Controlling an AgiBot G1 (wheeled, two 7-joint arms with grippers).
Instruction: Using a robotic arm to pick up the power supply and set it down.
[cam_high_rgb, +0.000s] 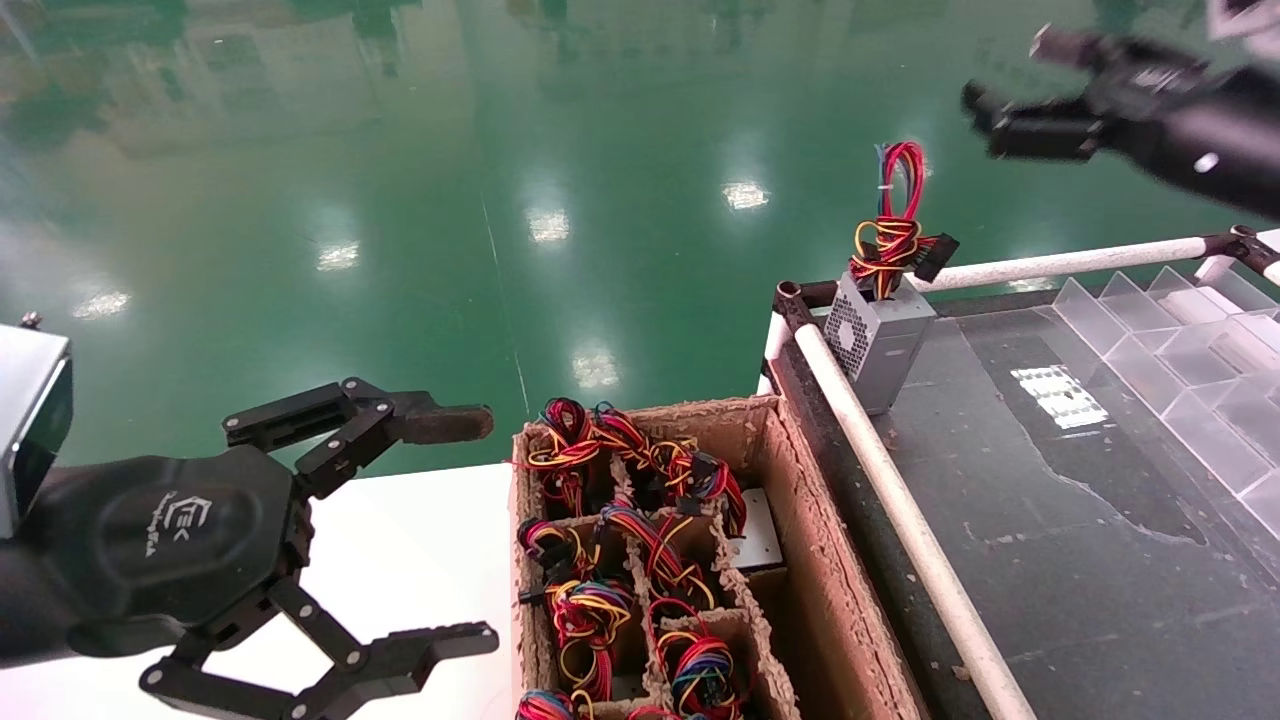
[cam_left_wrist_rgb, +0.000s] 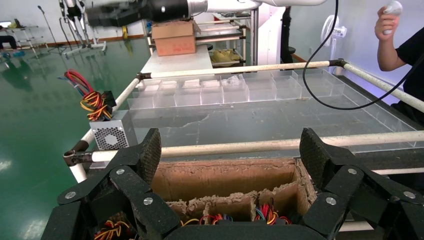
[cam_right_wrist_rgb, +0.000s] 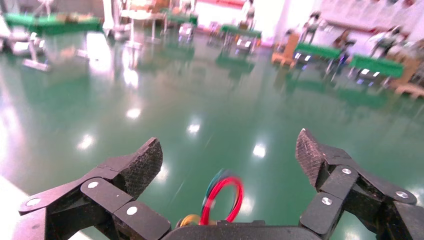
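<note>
Head view shows, nearest me, my left gripper (cam_high_rgb: 420, 530) hanging idle over the white counter (cam_high_rgb: 420, 560) with its fingers spread wide and empty. Just beside it sits the cardboard crate (cam_high_rgb: 800, 540), its pulp dividers packed with wire bundles (cam_high_rgb: 600, 610); I count at least six bundles there, though the frame edge cuts off more, so I cannot give a total.

Farther on, one power supply (cam_high_rgb: 880, 335) stands upright at the far left corner of the dark counter (cam_high_rgb: 1050, 520), right against the white rail (cam_high_rgb: 900, 500), its red and yellow wire loop (cam_high_rgb: 893, 215) rising above it. My right gripper (cam_high_rgb: 985, 115) is up beyond it, well apart, fingers open and holding nothing; the right wrist view shows only the loop between them.

The risks, as I judge them: the box stands tall on a small footing at the very corner, so a nudge from my right arm could tip it over the rail to the green floor (cam_high_rgb: 500, 200). The springy loop could also snag a finger. Two grippers, one crate, one freed power supply.
</note>
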